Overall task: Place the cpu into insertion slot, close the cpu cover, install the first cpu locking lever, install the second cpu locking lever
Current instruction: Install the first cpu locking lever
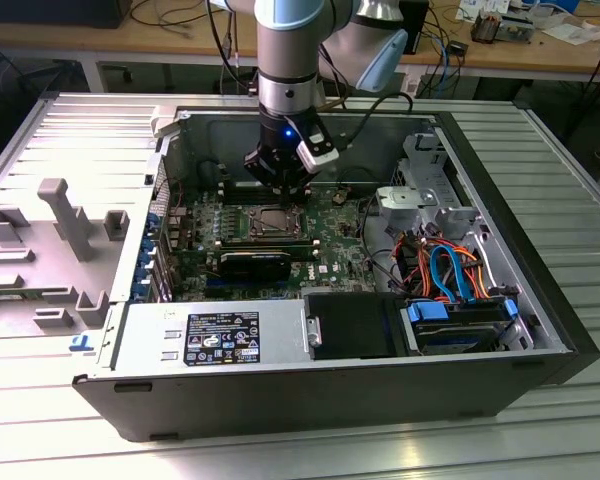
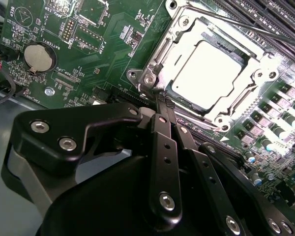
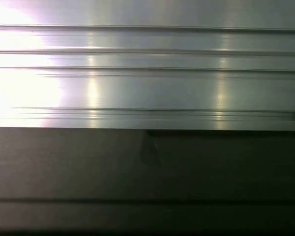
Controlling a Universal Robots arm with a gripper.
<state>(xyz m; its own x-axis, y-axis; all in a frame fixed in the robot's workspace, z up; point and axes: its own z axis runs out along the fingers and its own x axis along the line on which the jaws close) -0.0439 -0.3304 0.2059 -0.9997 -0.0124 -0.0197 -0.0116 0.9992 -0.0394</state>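
Observation:
In the second wrist view the cpu (image 2: 209, 73) lies flat in the insertion slot (image 2: 226, 120), its silvery top showing through the window of the cpu cover (image 2: 160, 61), which is folded down over it. A thin wire locking lever (image 2: 226, 23) runs along the far side of the socket. My gripper (image 2: 162, 100) is shut, fingertips together at the socket's near edge by one corner; whether they touch a lever there I cannot tell. In the exterior view the gripper (image 1: 280, 188) hangs just behind the insertion slot (image 1: 273, 222) inside the open computer case.
A coin battery (image 2: 39, 57) and memory slots (image 2: 270, 17) flank the socket. A long black card (image 1: 255, 263), a black drive box (image 1: 350, 325), a power supply (image 1: 210, 338) and coloured cables (image 1: 450, 270) fill the case. A grey fixture (image 1: 65, 215) lies on the exterior view's left.

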